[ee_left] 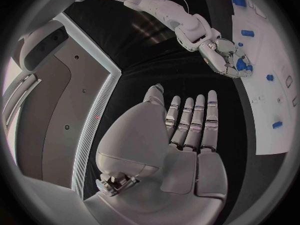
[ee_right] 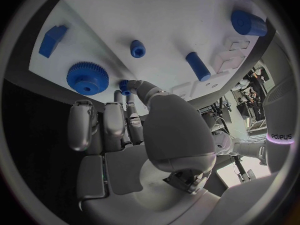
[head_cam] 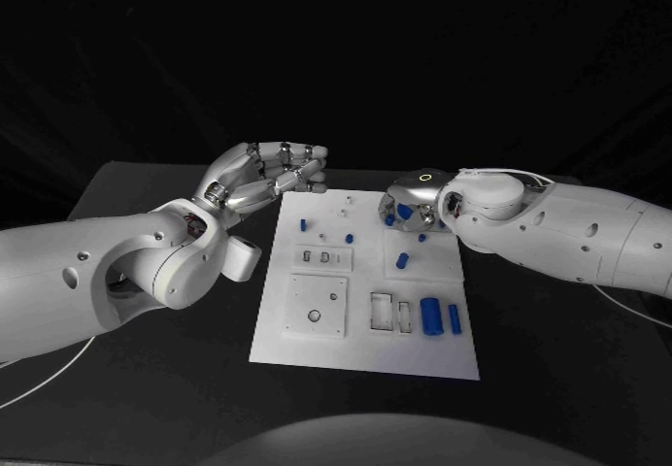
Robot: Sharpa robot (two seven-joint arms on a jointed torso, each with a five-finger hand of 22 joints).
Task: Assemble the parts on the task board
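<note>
Task board (head_cam: 367, 335), the white plate, lies mid-table with its long axis running from six to twelve o'clock in the head view; blue parts sit scattered over it. Two blue cylinders (head_cam: 431, 315) lie side by side near its four o'clock region, a small blue peg (head_cam: 402, 260) rests near the centre, and another small blue piece (head_cam: 303, 224) sits toward eleven o'clock.

The left hand (head_cam: 266, 177) hovers off the board's eleven o'clock corner, just beside the edge, its fingers curled loosely inward in the head view, straighter and close together in its own wrist view, holding nothing.

The right hand (head_cam: 418, 207) is the nearer one to the work: it sits over the board's one o'clock corner. Its wrist view shows a blue gear (ee_right: 87, 78) lying flat just beyond the fingertips (ee_right: 129, 88), with one fingertip and the thumb closing on a small blue part (ee_right: 124, 86) at the board's edge. It looks like a pinch, though whether the part is actually lifted or merely touched is hard to tell. The remaining fingers are bent, side by side.
</note>
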